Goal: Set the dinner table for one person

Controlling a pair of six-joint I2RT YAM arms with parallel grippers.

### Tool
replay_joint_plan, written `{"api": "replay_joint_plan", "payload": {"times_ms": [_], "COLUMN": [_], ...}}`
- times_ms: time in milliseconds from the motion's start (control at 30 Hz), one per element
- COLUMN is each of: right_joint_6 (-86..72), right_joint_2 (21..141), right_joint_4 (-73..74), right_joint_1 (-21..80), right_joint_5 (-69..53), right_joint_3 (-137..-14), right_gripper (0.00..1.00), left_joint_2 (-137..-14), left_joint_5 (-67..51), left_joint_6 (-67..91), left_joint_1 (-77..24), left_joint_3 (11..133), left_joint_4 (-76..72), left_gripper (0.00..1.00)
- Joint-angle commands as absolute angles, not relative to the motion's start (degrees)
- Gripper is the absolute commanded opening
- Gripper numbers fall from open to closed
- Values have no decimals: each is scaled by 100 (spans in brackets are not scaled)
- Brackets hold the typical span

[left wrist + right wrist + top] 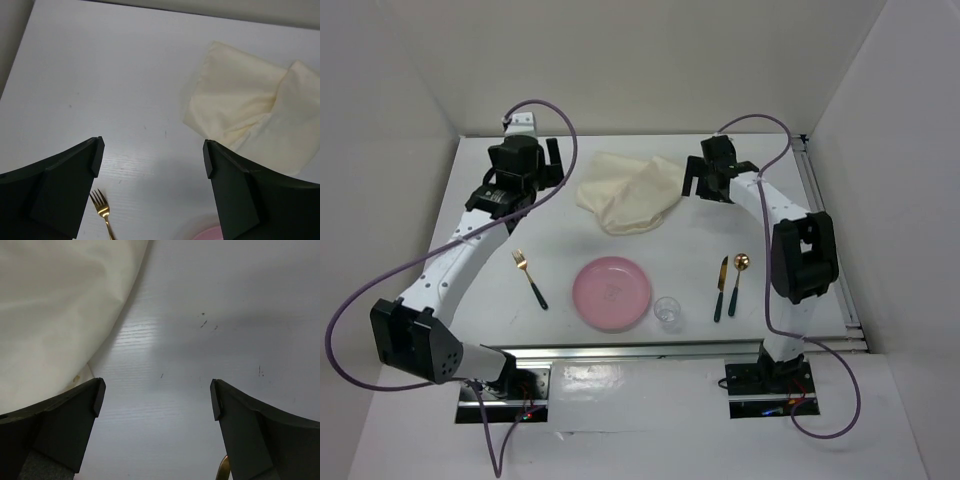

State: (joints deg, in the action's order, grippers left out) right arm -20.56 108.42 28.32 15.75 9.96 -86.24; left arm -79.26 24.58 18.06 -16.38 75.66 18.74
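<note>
Across most of the frame, plain white surface [500, 205]. Lower middle: pink plate [611, 292], fork [530, 278] left of it, small glass [667, 311] just off its lower right, knife [721, 289] and spoon [737, 282] further right. Upper middle: crumpled cream cloth [628, 192], left claw [152, 157] and right claw [157, 397] flanking it, both released wide, gripping nothing.

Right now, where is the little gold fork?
In the top view the fork lies on the dinner table, left of the pink plate and not touching it.
</note>
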Motion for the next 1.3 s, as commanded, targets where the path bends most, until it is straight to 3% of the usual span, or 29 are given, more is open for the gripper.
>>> {"api": "replay_joint_plan", "payload": {"times_ms": [0,100,400,500,700,933,1267], "right_joint_6": [-2118,-2118,-1785,-2125,-2347,-1996,-1126], "right_joint_2": [10171,10055,9941,9940,10581,11355,11917], "right_joint_4": [2384,2382,2049,1863,1979,2092,1310], "right_joint_1": [1547,1547,1713,1960,2171,3005,3928], "right_joint_5": [1125,1125,-69,281,-1089,-616,474], "right_joint_3": [-8299,-8227,-8227,-8068,-8411,-9052,-9009], "right_gripper": [100,100,100,100,100,100,100], "left_joint_2": [-7726,-7971,-8832,-9473,-10836,-11601,-12559], "left_joint_5": [2856,2761,670,72,-176,-746,-1511], "left_joint_6": [1871,2249,2899,3234,3604,3937,4104], "left_joint_1": [-1626,-1626,-1503,-1503,-1450,-766,-642], "left_joint_3": [7523,7803,7708,7760,8525,8956,9737], "left_joint_4": [1433,1862,2180,2250,2452,2374,2162], "left_gripper": [100,100,100,100,100,99,96]}}
